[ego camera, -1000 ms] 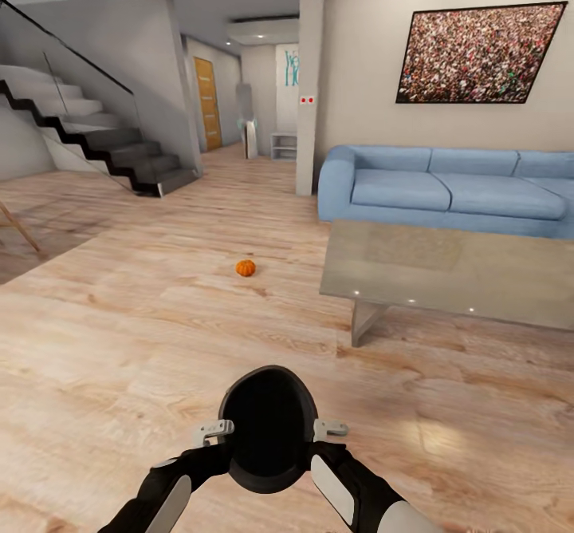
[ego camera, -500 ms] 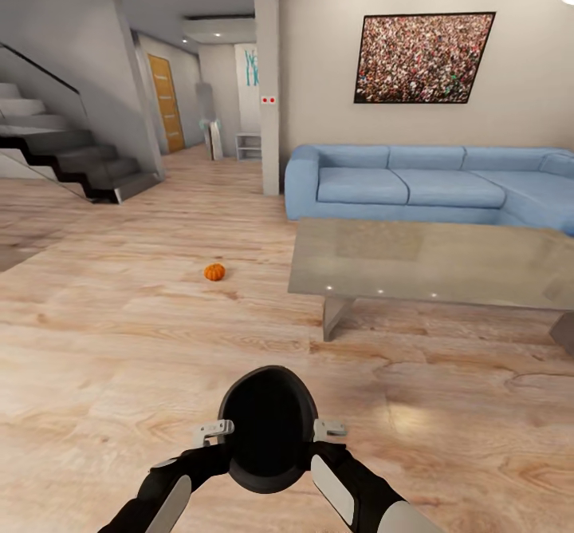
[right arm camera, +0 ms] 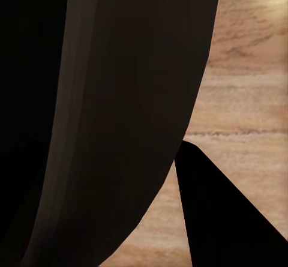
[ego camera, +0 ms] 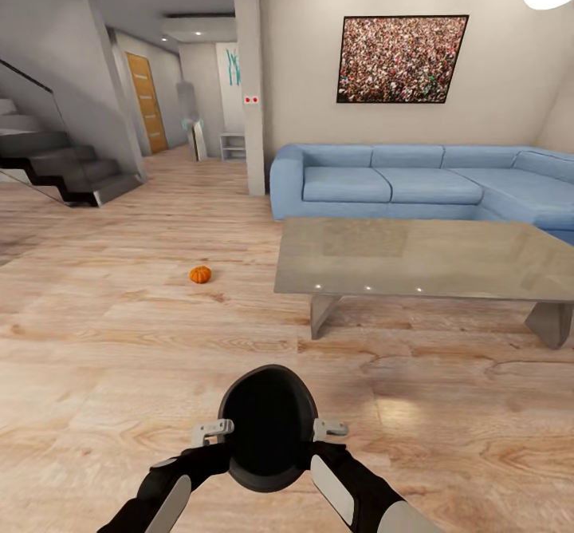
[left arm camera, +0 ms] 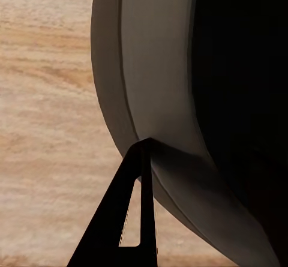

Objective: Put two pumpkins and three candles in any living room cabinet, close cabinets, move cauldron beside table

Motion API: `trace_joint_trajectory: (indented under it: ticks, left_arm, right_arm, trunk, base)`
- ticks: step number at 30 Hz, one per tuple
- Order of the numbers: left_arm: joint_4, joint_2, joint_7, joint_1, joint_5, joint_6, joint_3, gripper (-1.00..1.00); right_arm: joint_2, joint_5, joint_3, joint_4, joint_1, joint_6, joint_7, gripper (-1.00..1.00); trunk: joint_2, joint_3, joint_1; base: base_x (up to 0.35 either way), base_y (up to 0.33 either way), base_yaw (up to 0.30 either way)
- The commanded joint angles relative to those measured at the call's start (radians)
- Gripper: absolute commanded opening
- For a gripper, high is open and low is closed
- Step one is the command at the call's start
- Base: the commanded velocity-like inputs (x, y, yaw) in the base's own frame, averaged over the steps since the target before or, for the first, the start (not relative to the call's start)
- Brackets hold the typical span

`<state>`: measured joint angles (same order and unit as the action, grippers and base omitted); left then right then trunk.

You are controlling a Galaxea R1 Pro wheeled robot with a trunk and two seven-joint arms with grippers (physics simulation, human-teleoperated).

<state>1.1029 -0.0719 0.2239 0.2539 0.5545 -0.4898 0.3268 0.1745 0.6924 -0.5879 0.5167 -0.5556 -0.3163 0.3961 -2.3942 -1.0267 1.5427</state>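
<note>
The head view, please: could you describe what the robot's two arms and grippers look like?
Both arms are glossy black with long white panels along the forearms. The left arm and right arm look alike, mirror images. Each ends in a small pale grey metal bracket, the left gripper and the right gripper. In the wrist views a finger shows as a dark wedge, with a slot visible only in the left one.

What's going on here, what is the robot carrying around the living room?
The robot is holding the black cauldron out in front of itself, with the left gripper and right gripper pressed against its opposite sides. It faces a glass-topped coffee table in front of a blue sofa. One orange pumpkin sits on the wooden floor, to the left of the table and apart from it.
</note>
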Motion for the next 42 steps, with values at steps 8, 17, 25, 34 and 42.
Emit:
trace_joint_trajectory:
  ticks: [8,17,25,34,42]
  left_arm:
    - [0.003,0.006,-0.003,0.001,0.08,0.003,0.003,-1.0]
    - [0.003,0.006,-0.003,0.001,0.08,0.004,0.003,-1.0]
    - [0.003,0.006,-0.003,0.001,0.08,0.005,0.004,-1.0]
    - [0.003,0.006,-0.004,0.001,0.079,0.006,0.004,-1.0]
    - [0.003,0.006,-0.005,0.001,0.079,0.006,0.004,-1.0]
  right_arm:
    - [0.0,-0.016,0.011,0.006,-0.001,0.02,0.008,-1.0]
    - [0.0,-0.011,0.011,0.006,-0.001,0.022,0.009,-1.0]
    - [0.0,-0.011,0.011,0.006,-0.001,0.022,0.009,-1.0]
    - [0.0,-0.011,0.011,0.006,-0.001,0.022,0.009,-1.0]
    - [0.0,-0.011,0.011,0.006,-0.001,0.022,0.009,-1.0]
  trunk:
    - [-0.001,-0.001,0.0]
    - [-0.001,-0.001,0.0]
    - [-0.001,-0.001,0.0]
    - [-0.001,0.001,0.0]
    - [-0.001,0.002,0.0]
  base:
    - [0.0,0.0,0.0]
    - [0.0,0.0,0.0]
    - [0.126,0.0,-0.004]
    - [0.233,0.0,-0.105]
    - [0.266,0.0,-0.029]
